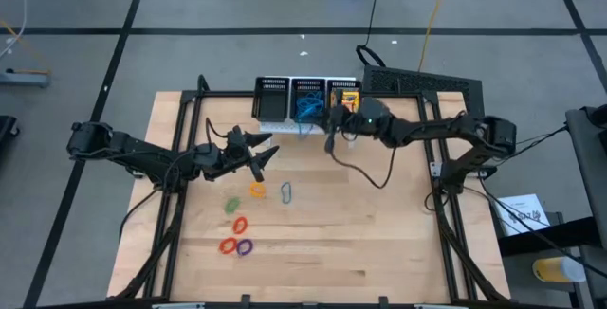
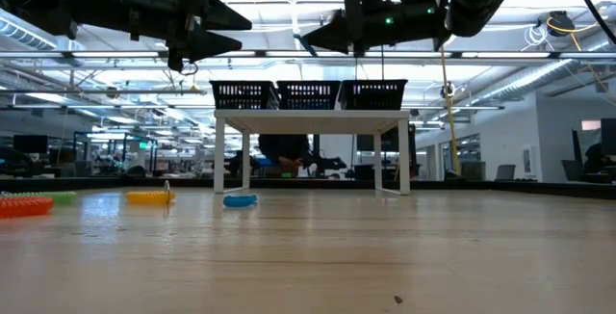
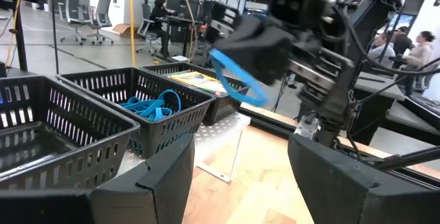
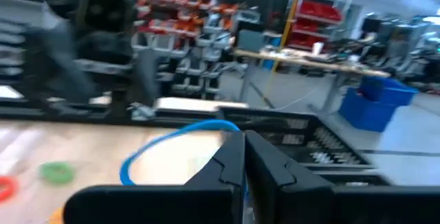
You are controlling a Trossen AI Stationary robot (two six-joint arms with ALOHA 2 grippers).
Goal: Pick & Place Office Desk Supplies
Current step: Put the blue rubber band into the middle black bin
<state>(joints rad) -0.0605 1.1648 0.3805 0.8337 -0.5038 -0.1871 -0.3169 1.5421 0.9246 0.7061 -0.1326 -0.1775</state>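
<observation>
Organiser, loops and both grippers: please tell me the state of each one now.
Mesh organiser: upright at the table's far edge.
Middle compartment: holds blue loops.
Crayon boxes: lying in the right compartment.
Right gripper: shut on a blue loop, raised near the organiser.
Left gripper: open, empty, above the table.
Coloured loops: lying flat on the table.

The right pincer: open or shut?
Shut: the right pincer has its fingers pressed together, pinching a thin blue loop.
</observation>
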